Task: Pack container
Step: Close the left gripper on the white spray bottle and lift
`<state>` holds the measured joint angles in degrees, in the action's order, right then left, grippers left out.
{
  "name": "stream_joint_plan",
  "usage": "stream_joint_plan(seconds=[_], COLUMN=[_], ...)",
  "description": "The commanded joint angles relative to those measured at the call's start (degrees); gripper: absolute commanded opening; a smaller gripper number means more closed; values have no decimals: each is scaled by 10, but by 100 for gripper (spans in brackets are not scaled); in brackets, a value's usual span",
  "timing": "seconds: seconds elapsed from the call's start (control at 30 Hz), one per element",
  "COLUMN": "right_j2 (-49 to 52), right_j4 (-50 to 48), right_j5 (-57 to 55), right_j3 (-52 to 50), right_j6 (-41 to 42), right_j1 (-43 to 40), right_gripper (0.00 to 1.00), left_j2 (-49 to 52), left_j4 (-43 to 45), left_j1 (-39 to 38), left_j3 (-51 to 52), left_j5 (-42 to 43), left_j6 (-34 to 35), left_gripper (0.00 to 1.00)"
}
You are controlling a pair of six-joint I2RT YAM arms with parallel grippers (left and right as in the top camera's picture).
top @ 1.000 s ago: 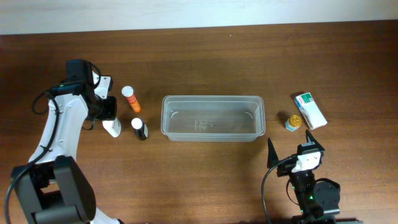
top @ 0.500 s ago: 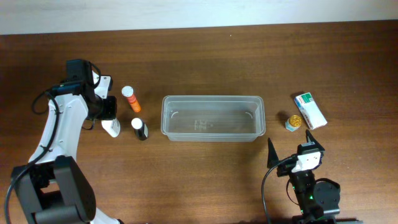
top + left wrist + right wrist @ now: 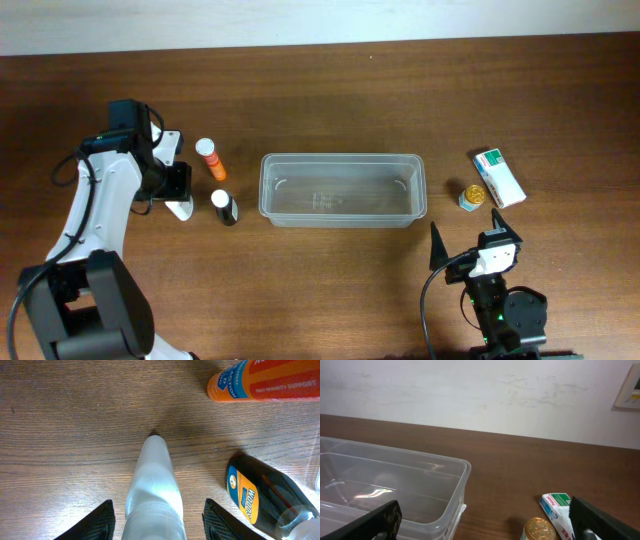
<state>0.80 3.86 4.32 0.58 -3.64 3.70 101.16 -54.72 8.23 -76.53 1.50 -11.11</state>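
Straddling a white bottle [image 3: 150, 470], left claw [image 3: 160, 512] gapes without gripping; overhead hides this.

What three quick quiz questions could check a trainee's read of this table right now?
1. True or false: the clear rectangular plastic tub holds nothing yet.
2. The left pincer is: A open, straddling the white plastic bottle; B shut on it; C hovering over the tub.
3. Fill in: the right pincer is ____, holding nothing.
Key: 1 true; 2 A; 3 open.
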Motion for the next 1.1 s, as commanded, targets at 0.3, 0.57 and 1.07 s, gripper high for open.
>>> stream_joint_plan(seconds=[0.3, 0.57, 1.07], right_j2=[-4, -4, -4], right_j4=[3, 3, 3], right_j5=[-3, -3, -3], right_j3=[-3, -3, -3], right_j6=[-2, -2, -2], right_j1=[-5, -5, -5], right_gripper=[98, 98, 98], left_j2=[5, 5, 2], left_j4=[4, 7, -169], left_j1=[0, 0, 0], left_j3=[6, 6, -232], left_j5=[0, 0, -19], left_j6=[-1, -1, 24], left_gripper=[33, 24, 21])
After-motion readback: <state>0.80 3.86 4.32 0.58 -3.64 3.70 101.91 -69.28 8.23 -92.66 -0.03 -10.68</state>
